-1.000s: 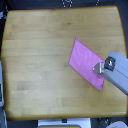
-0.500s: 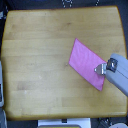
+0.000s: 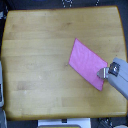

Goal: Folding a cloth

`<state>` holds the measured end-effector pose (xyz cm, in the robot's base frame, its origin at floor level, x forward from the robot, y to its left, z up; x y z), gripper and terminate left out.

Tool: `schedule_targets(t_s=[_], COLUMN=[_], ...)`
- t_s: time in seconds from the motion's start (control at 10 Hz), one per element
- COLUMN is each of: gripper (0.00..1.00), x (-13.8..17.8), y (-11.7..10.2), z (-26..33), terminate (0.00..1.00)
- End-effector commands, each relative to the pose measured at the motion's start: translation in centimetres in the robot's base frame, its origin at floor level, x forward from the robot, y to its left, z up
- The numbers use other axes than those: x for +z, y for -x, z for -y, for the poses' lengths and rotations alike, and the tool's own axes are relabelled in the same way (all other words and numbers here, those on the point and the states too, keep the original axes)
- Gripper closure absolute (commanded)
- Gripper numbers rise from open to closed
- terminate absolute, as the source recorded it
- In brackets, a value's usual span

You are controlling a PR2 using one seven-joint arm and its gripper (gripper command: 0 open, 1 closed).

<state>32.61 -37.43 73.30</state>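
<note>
The cloth (image 3: 87,62) is a plain pink-magenta rectangle lying flat and tilted on the wooden table (image 3: 40,55), toward the exterior view's right. My gripper (image 3: 103,73) comes in from the lower right, with its grey body behind it. Its tip rests at the cloth's right edge near the lower right corner. The picture is too blurred to show whether the fingers are apart or pinching the fabric.
The tabletop's right edge (image 3: 123,55) runs just beyond the gripper, and the front edge (image 3: 60,118) lies below. Dark floor and pale objects surround the table, including a light shape (image 3: 2,92) at the left.
The gripper has shifted very slightly at the cloth's right edge. The cloth lies in the same place and shape.
</note>
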Motion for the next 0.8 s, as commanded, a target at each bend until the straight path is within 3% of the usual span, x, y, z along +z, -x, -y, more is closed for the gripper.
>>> schedule_targets(t_s=[0.0, 0.2, 0.3, 0.7], gripper=[0.00, 0.00, 1.00, 1.00], x=[-1.3, -0.9, -0.6, -0.4], y=[-0.6, -1.1, -1.4, -1.7], z=[-0.3, -0.1, 0.1, -0.2], terminate=[0.00, 0.00, 0.00, 0.00])
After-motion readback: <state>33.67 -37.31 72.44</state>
